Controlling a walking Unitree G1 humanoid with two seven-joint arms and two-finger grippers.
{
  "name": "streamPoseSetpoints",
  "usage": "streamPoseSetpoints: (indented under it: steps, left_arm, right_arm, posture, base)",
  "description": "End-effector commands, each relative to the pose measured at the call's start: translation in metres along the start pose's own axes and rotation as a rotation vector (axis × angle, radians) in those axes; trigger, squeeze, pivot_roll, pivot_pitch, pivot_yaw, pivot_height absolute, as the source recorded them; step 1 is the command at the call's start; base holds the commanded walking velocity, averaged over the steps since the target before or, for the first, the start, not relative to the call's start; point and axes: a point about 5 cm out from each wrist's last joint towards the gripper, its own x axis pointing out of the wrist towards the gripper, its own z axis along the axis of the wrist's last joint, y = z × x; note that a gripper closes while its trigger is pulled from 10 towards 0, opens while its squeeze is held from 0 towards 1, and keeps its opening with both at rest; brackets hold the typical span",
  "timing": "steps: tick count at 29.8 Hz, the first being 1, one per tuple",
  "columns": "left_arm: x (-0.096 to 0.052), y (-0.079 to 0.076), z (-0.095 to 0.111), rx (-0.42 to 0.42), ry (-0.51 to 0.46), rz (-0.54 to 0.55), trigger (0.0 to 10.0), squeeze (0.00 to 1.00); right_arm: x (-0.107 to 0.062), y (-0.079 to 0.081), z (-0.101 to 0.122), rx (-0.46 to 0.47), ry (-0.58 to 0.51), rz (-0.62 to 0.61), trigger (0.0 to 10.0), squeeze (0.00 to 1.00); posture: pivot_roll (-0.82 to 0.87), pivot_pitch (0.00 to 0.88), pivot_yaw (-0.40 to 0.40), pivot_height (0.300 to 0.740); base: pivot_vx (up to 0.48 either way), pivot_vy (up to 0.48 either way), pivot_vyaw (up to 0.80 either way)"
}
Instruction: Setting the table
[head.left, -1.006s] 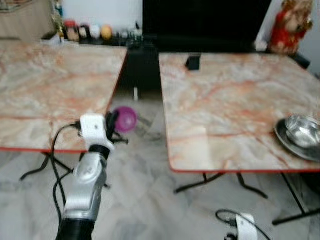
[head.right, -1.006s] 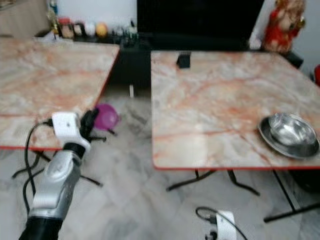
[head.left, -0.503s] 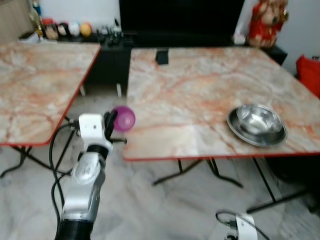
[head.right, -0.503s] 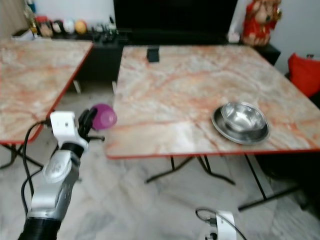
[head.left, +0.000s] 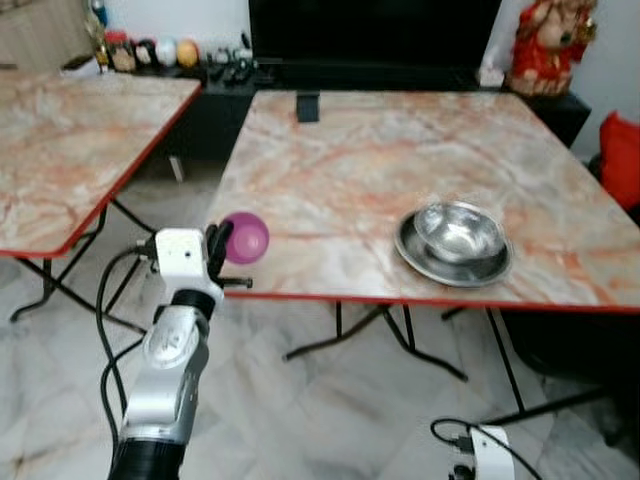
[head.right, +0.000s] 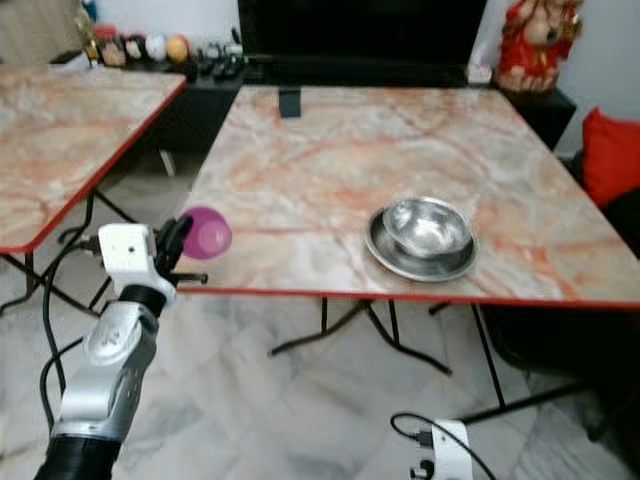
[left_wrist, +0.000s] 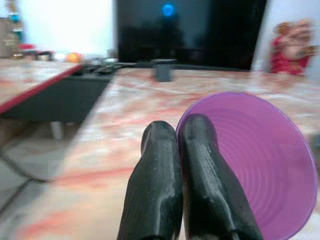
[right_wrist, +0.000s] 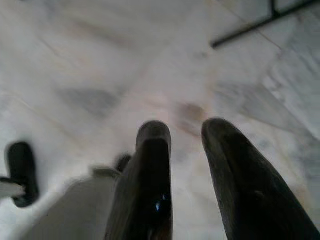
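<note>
My left gripper is raised at the near left edge of the marble table and is shut on the rim of a purple plastic cup. In the left wrist view the two black fingers pinch the wall of the cup, whose mouth faces the camera. A steel bowl sits in a steel plate near the table's front right. My right gripper hangs low over the floor, fingers apart with nothing between them.
A second marble table stands to the left, with a floor gap between the two. A small black object stands at the far edge. Behind are a black TV cabinet and a red figurine. A red cushion lies at the right.
The whole view has swung right, so the table with the bowl now lies in front of me. The left gripper still holds the purple cup the same way.
</note>
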Motion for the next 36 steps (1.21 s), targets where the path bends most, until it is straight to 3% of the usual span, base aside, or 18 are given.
streamPoseSetpoints:
  steps: [1,12,18,36]
  left_arm:
    - [0.001,0.01,0.007,0.048,-0.026,0.018,10.0,0.0]
    - [0.002,0.018,0.008,0.085,-0.022,0.02,10.0,0.0]
    - [0.003,0.027,0.004,0.103,0.018,0.005,10.0,0.0]
    - [0.007,0.028,0.009,0.06,0.001,0.012,10.0,0.0]
  right_arm:
    - [0.001,0.003,0.008,0.012,-0.024,0.006,10.0,0.0]
    - [0.001,0.003,0.01,0.013,-0.027,0.005,10.0,0.0]
    - [0.002,0.002,0.011,0.013,-0.028,0.004,10.0,0.0]
    - [0.002,0.003,0.011,0.01,-0.028,0.007,10.0,0.0]
  posture:
    - [0.08,0.0,-0.041,0.74]
    - [0.09,0.0,-0.047,0.74]
    - [0.1,0.0,-0.055,0.74]
    - [0.09,0.0,-0.052,0.74]
  base:
    - [0.0,-0.48,0.0]
    - [0.0,-0.379,0.0]
    - [0.0,0.0,0.0]
    - [0.047,0.0,0.0]
